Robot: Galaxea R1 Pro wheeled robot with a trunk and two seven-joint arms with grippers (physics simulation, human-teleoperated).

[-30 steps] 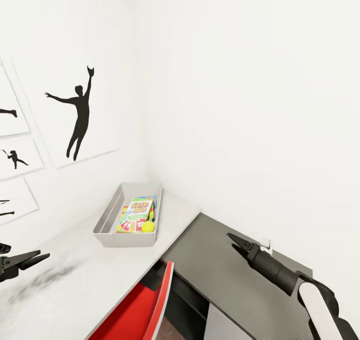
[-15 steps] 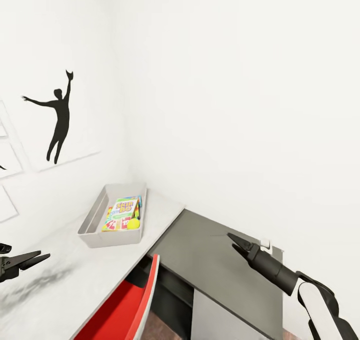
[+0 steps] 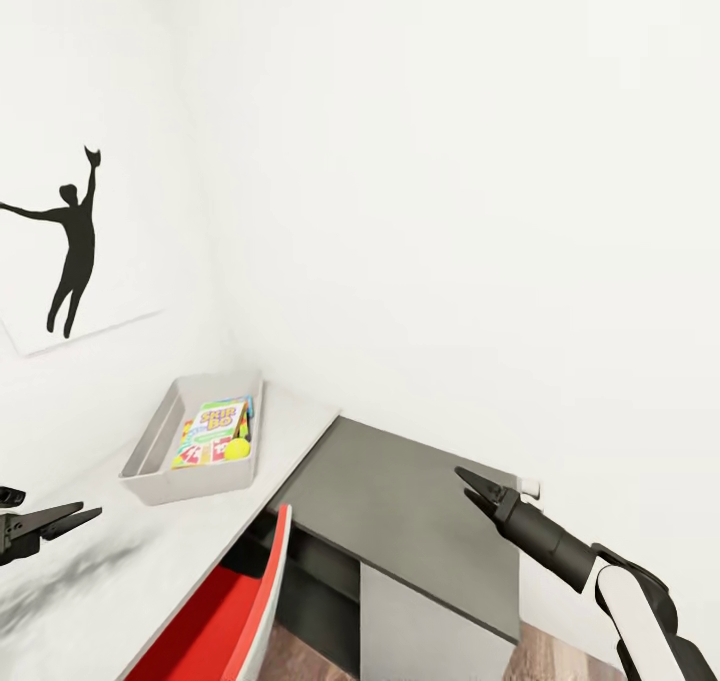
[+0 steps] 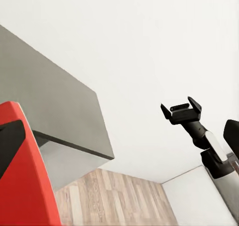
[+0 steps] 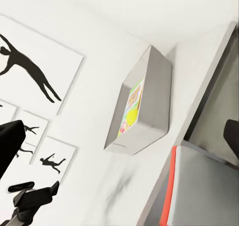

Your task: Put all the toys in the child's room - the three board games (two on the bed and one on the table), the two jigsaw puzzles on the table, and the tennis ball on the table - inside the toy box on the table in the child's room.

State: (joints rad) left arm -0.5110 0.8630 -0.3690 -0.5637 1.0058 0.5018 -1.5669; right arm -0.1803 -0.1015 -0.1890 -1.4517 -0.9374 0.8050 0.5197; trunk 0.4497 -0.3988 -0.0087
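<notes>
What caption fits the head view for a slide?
Grey toy box on the white table holds a Skip-Bo game and tennis ball; both grippers empty.

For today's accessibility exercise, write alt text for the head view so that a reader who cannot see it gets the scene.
A light grey shallow toy box on a white-topped table in a white corner holds a green, yellow and red Skip-Bo board game and a small yellow-green tennis ball. The black left gripper and right gripper reach in from the edges, the left over the table, the right over a lower dark grey cabinet.

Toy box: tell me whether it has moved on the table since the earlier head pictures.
No. The toy box keeps its place by the table's far end; the wall silhouette slid left with it, so the camera turned.
</notes>
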